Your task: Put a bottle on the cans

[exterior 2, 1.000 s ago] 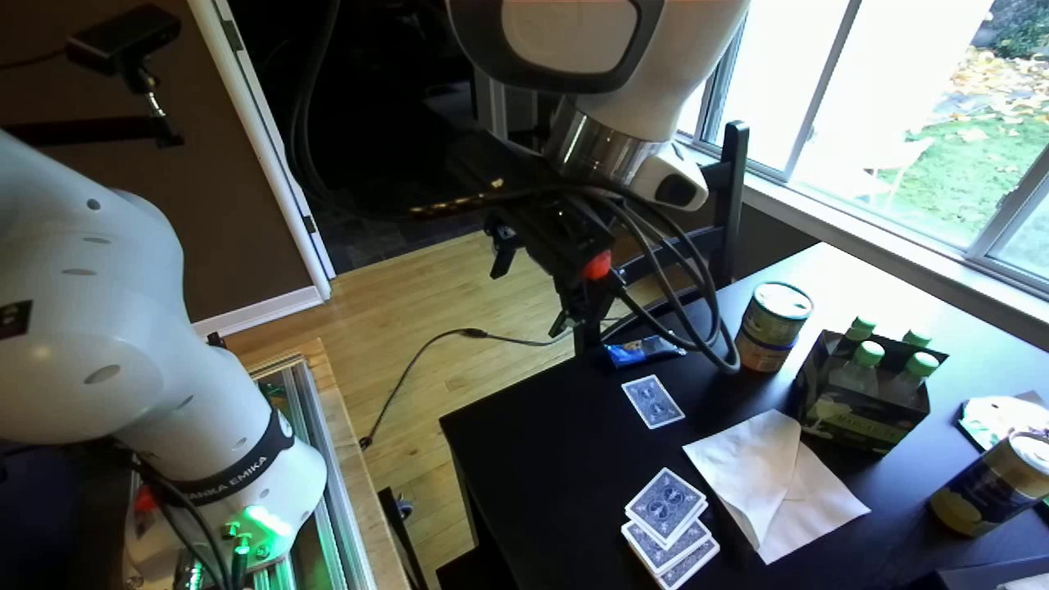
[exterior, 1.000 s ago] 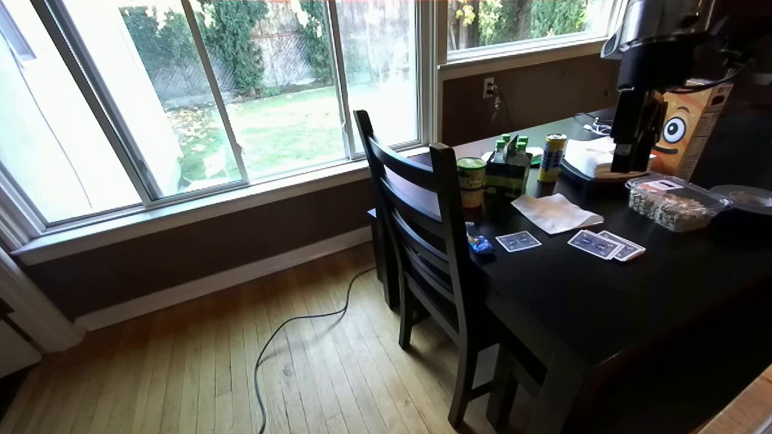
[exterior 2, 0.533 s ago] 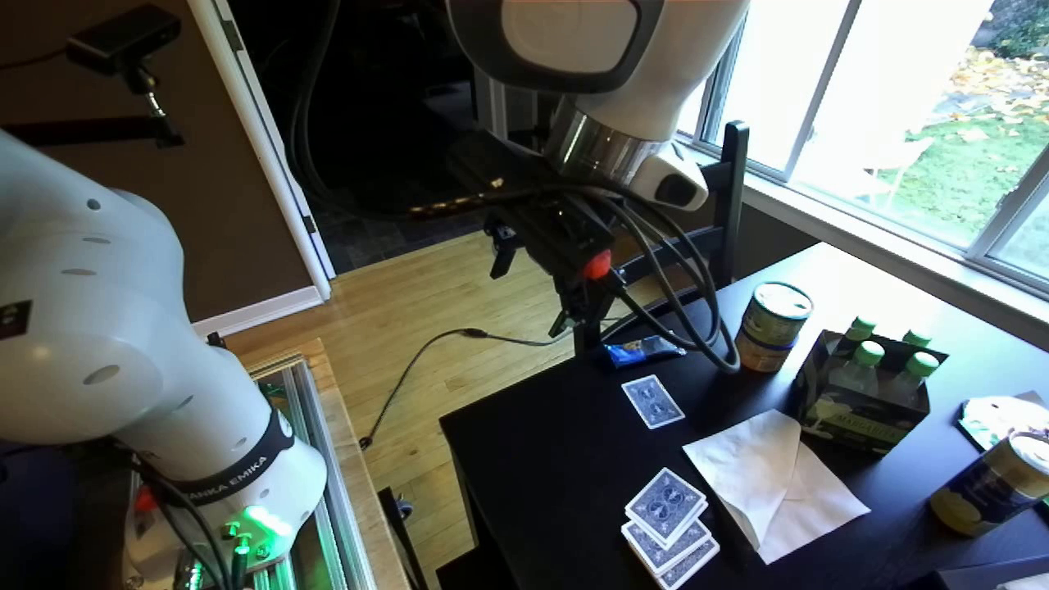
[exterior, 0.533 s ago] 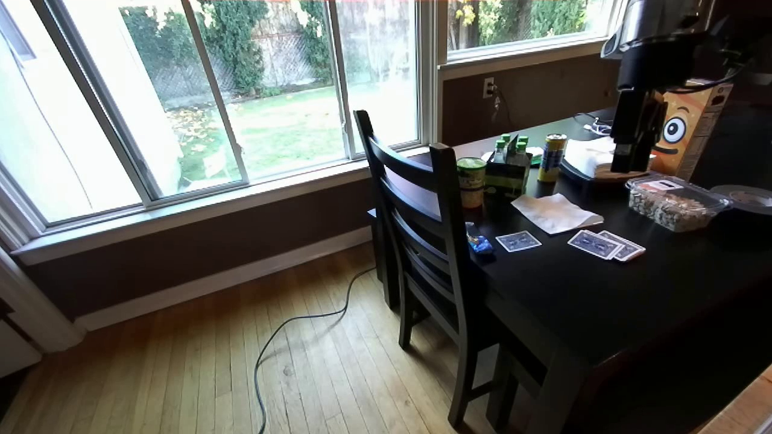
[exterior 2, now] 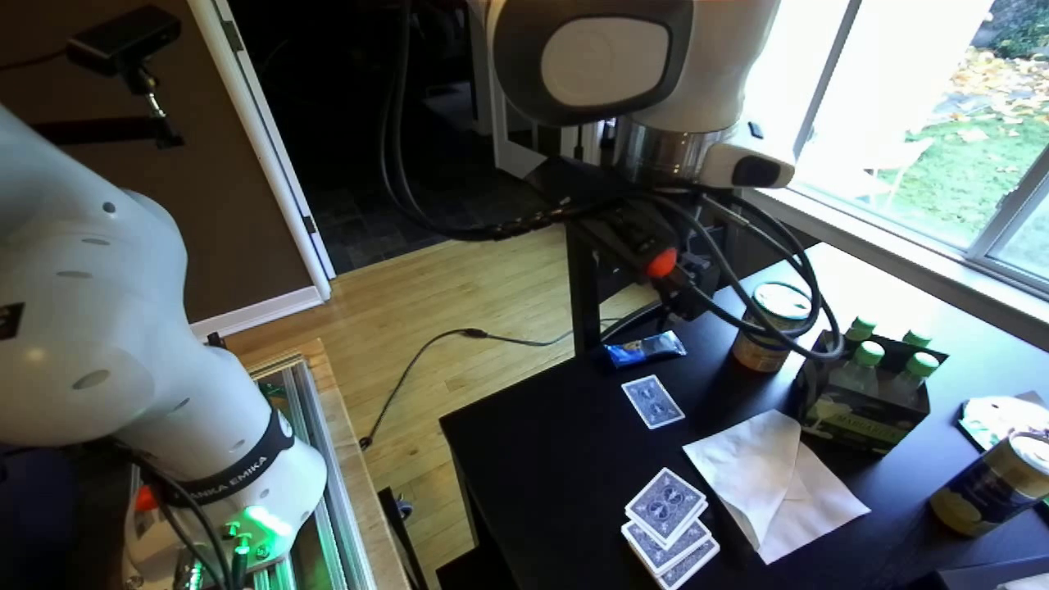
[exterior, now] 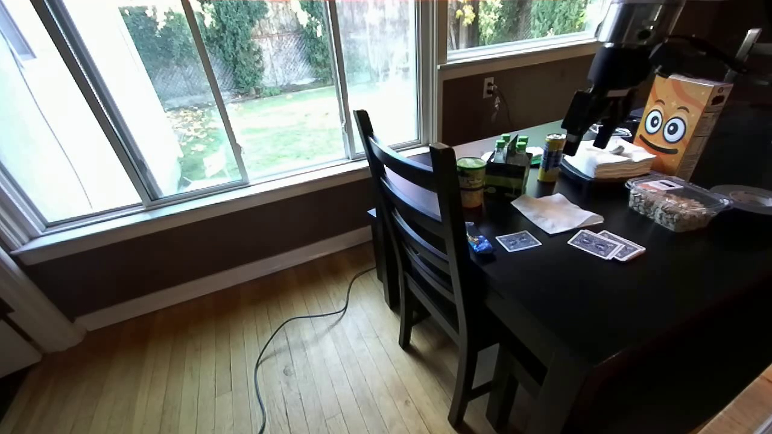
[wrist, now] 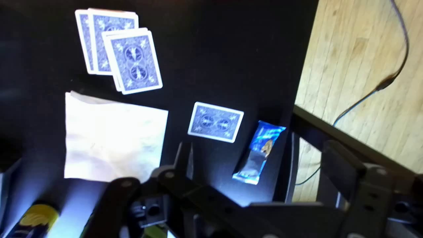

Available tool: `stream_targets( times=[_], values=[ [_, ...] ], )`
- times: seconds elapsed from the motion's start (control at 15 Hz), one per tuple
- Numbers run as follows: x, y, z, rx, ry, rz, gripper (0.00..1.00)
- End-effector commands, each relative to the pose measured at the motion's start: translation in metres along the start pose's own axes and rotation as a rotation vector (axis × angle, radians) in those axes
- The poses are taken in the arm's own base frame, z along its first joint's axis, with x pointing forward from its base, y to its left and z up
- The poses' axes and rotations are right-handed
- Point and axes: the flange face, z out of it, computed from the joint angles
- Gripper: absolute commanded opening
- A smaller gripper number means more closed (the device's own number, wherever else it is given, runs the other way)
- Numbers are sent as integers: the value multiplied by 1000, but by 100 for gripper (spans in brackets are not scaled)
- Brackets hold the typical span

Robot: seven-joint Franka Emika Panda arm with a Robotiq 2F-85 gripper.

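Observation:
Several clear bottles with green caps stand upright in a dark carton; they show in both exterior views (exterior: 500,155) (exterior 2: 856,377). The cans are a stack of two short cans, one on the other, with a pale lid on top and green and orange labels, in both exterior views (exterior: 471,184) (exterior 2: 758,352). Cables partly cover them in an exterior view. My gripper (exterior: 586,143) is open and empty, high above the table. In the wrist view its fingers (wrist: 259,148) stand wide apart, with nothing between them but the table below. The bottles are mostly hidden there.
A tall yellow-blue can (exterior: 552,158), white napkin (exterior: 558,213), playing cards (exterior 2: 668,508), blue snack packet (exterior 2: 645,349), paper stack (exterior: 609,161), clear food box (exterior: 675,202) and orange carton (exterior: 681,126) lie around. A black chair (exterior: 449,241) stands at the table's edge.
Over the last half second the arm has shifted toward the window side and over the table. The gripper has turned, so its spread fingers now show. The objects on the table have not moved.

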Motion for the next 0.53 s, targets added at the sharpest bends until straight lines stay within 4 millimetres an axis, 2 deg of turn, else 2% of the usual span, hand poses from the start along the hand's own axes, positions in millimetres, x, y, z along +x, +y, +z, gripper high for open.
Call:
stream_targets(
  times=[0.0, 0.47],
  values=[
    [35, 21, 5, -25, 50, 119, 100],
    [105, 68, 10, -27, 154, 196, 100]
  ],
)
